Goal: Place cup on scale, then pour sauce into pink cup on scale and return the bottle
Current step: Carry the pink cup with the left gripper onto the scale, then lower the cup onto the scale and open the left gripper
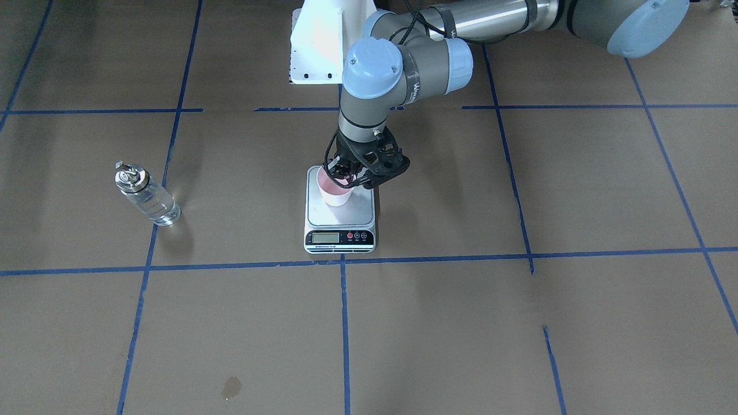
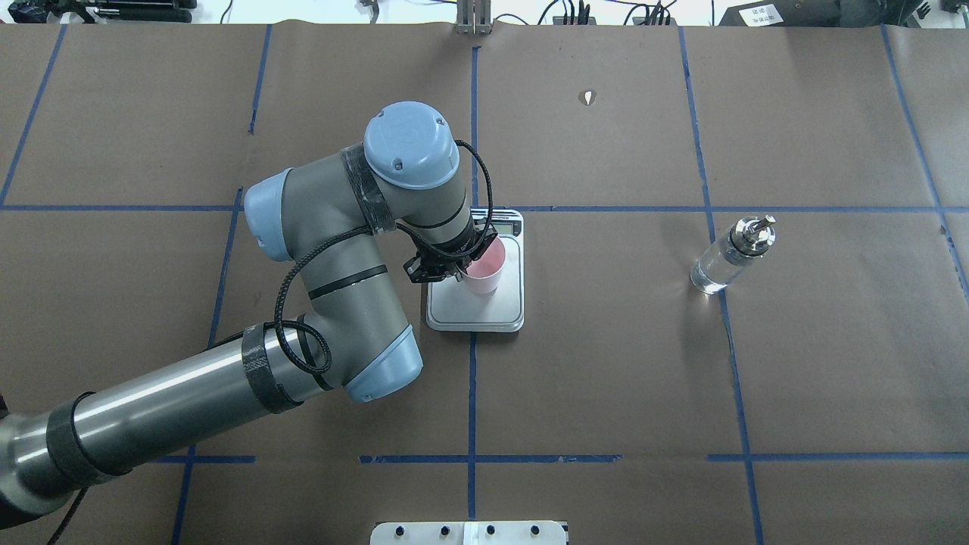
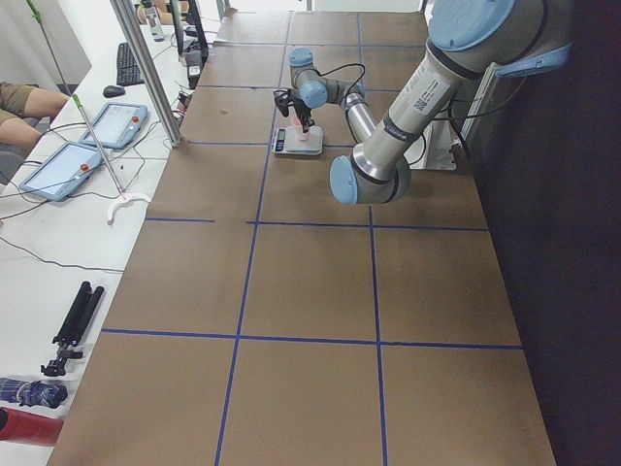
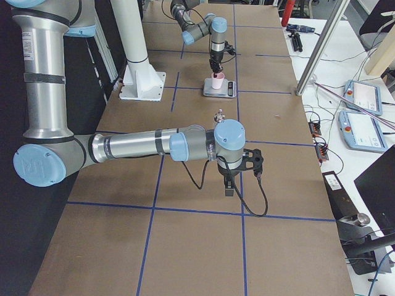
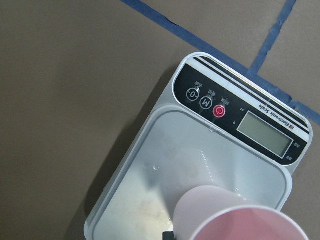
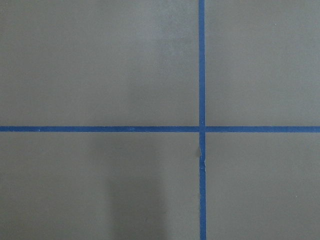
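Note:
The pink cup [image 1: 333,190] stands upright on or just above the steel platform of the scale [image 1: 340,218], at its half nearer the robot. My left gripper [image 1: 347,176] comes down from above and is shut on the cup's rim. The overhead view shows the same grip [image 2: 463,270] on the cup [image 2: 485,266] over the scale [image 2: 484,312]. In the left wrist view the cup [image 5: 225,215] sits low over the platform [image 5: 165,150]. The bottle [image 1: 144,196], clear with a metal pourer, stands apart on the table [image 2: 730,253]. My right gripper [image 4: 229,185] hovers over bare table; I cannot tell whether it is open or closed.
The table is brown paper with blue tape lines. A white mount [image 1: 320,40] stands at the robot's side. A small wet spot [image 1: 230,387] lies near the operators' edge. Tablets and cables [image 4: 364,117] lie beyond the table's edge. The right wrist view shows only paper and tape.

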`<state>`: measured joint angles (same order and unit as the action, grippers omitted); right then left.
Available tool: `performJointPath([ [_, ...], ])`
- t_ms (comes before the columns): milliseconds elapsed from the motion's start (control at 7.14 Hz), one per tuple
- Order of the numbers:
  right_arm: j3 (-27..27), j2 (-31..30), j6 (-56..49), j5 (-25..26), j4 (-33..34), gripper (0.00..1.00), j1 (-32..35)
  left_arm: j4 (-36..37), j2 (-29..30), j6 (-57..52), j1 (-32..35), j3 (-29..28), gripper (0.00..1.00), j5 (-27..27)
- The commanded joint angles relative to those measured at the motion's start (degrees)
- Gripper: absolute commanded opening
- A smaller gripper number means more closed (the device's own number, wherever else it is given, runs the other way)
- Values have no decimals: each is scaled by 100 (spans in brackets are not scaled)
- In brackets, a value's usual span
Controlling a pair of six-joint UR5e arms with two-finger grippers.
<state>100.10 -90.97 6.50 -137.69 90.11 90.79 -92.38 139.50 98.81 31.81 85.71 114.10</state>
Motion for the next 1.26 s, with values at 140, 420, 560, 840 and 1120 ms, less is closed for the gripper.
performJointPath([
  [140,0,9,0,-3,7,100,0,18,-11,-2,1,60,0,-2],
  [420,9,9,0,-3,7,100,0,35,-11,59,1,60,10,-11],
  [560,9,9,0,-3,7,100,0,36,-28,59,9,60,10,-11],
  [840,9,18,0,-3,7,100,0,9,-307,7,1,383,67,-20],
  [1120,44,18,0,-38,24,100,0,18,-397,-2,1,613,100,-90],
])
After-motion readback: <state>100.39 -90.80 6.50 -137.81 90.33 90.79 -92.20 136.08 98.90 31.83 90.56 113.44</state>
